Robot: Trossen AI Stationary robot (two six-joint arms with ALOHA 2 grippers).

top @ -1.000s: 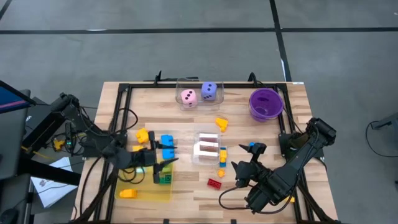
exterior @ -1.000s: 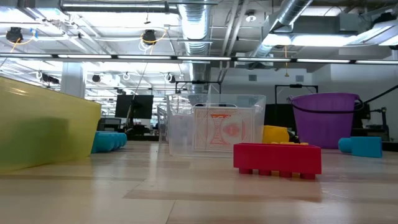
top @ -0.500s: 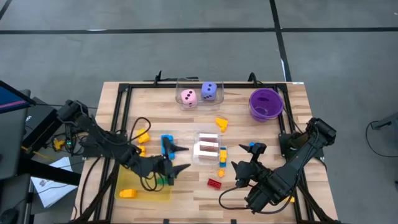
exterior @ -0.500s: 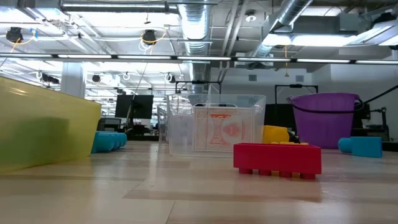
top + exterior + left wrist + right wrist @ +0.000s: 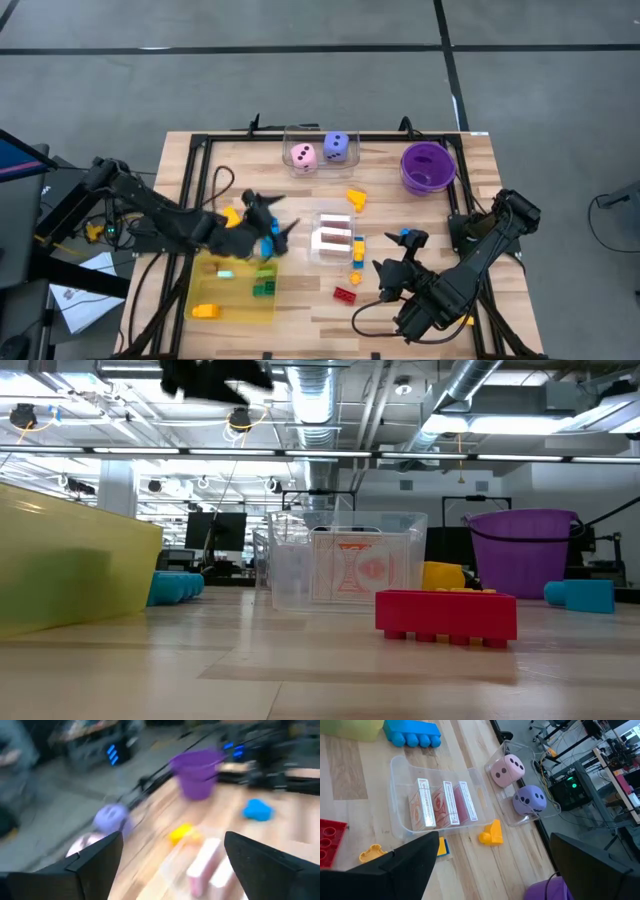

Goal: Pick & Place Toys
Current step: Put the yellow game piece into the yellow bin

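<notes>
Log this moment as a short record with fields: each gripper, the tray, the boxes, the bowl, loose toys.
left gripper: open, empty, above the blue brick at the yellow tray's far edge
right gripper: open, empty, waiting near the red brick
yellow tray contents: green brick, orange piece
card box: clear, cards standing upright
dice box: pink die and purple die
purple bowl: table's far right
loose toys: red brick, yellow shape

Pink die [image 5: 303,155] and purple die [image 5: 337,147] — dark dots on both; purple bowl [image 5: 428,166]; translucent yellow tray [image 5: 222,298] — green brick [image 5: 264,290] inside; red brick [image 5: 345,294]; red-patterned cards [image 5: 443,802]; blue brick [image 5: 411,732]
</notes>
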